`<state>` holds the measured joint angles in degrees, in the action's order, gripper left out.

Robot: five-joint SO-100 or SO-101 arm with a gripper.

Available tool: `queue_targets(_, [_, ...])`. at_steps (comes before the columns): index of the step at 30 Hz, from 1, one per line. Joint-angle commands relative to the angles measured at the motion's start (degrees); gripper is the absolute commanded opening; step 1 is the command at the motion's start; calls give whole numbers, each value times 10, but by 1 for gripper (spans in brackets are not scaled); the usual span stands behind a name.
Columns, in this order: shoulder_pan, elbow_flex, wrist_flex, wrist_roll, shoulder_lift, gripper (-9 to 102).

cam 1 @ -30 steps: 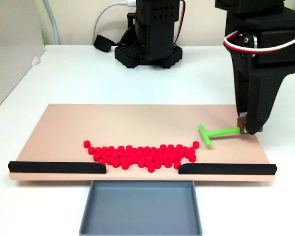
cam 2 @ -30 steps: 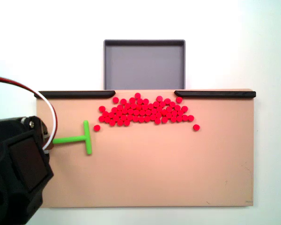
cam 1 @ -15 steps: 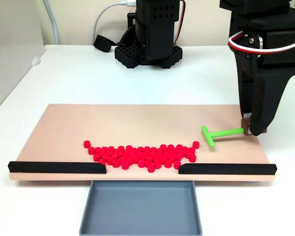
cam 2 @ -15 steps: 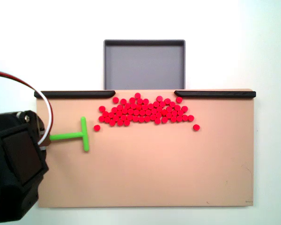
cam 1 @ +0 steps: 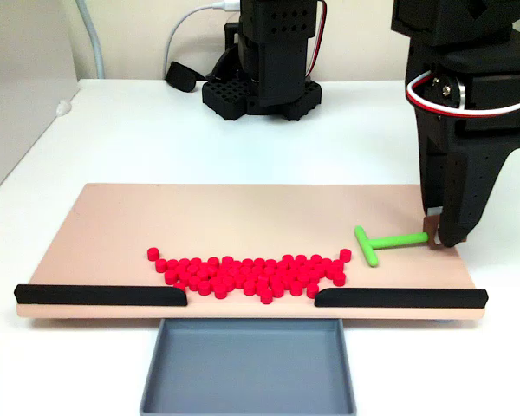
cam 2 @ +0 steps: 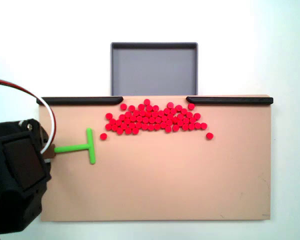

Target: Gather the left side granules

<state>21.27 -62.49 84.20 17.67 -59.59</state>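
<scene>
Dozens of small red granules [cam 1: 251, 272] [cam 2: 155, 119] lie in a band on the pink board [cam 1: 199, 217] [cam 2: 180, 185], just behind the gap between two black rails. A single granule [cam 2: 209, 135] sits apart at the band's right end in a fixed view from above. The green T-shaped tool [cam 1: 380, 243] [cam 2: 83, 147] lies with its crossbar toward the granules. My black gripper [cam 1: 438, 240] [cam 2: 49, 151] is shut on the end of the tool's stem, at the board's right edge in a fixed front view.
A grey tray [cam 1: 247, 368] [cam 2: 154, 70] sits below the board's gap. Black rails [cam 1: 100, 295] [cam 1: 400, 298] line the board's near edge. The arm's black base [cam 1: 264, 61] and a cable stand at the back of the white table.
The gripper has drawn the green tool slightly away from the granules toward the board's edge. The granules have not moved.
</scene>
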Motion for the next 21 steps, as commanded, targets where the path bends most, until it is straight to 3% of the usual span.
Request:
queue_targets(1, [3, 29, 2, -7, 3, 0])
queue_targets(21, [-13, 40, 2, -23, 47, 0])
